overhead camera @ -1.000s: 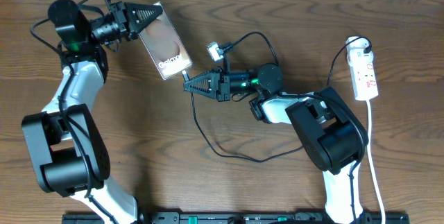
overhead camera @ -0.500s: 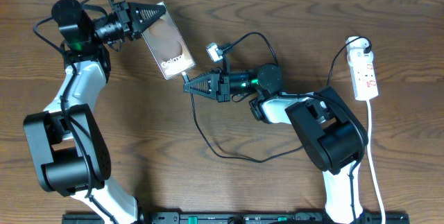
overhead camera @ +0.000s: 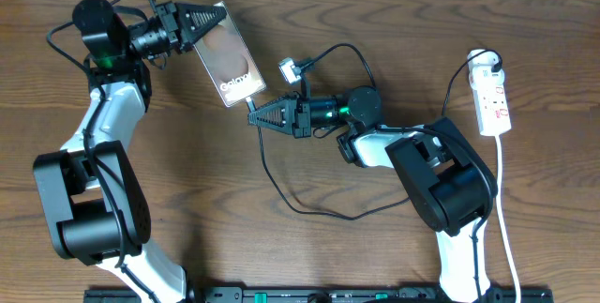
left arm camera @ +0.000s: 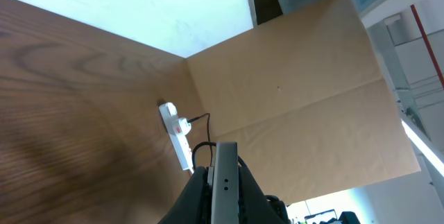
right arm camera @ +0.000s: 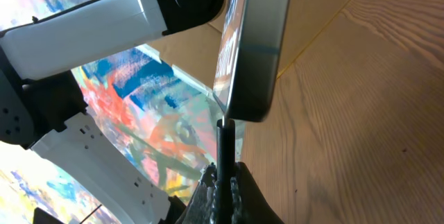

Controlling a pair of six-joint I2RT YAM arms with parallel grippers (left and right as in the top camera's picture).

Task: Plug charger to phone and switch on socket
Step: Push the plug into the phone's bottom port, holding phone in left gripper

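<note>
Our left claw [overhead camera: 204, 22] is clamped on the flat dark rectangular smartphone [overhead camera: 230, 59], holding it tilted off the brown wooden worktop [overhead camera: 281, 256]. Our right claw [overhead camera: 255, 115] pinches the thin black charger cable [right arm camera: 223, 141] at its connector — the tip meets the phone's lower edge. The white elongated power strip [overhead camera: 494, 101] lies well apart, on the far right.

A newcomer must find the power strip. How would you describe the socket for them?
From overhead, go to the right edge of the wooden table, beyond the right arm's black base. There lies the socket, an elongated strip with a trailing cord. Nothing else there is white with red marks.
</note>
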